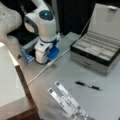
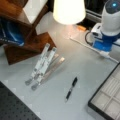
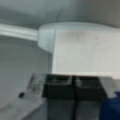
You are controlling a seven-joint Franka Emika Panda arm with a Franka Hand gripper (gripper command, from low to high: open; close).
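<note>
The gripper (image 3: 74, 95) is sitting low at the table, its dark fingers (image 3: 60, 87) pressing together. A white block (image 3: 85, 52) is lying just beyond them, a white cable (image 3: 17, 31) running off to its left.

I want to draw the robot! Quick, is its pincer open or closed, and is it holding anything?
Pincer: closed, its two dark fingers pressed together, holding nothing, down close to the white cable.

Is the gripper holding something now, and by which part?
Nothing is held. In the wrist view the gripper has its jaws shut together with nothing between them; the pen lies alone on the table.
</note>
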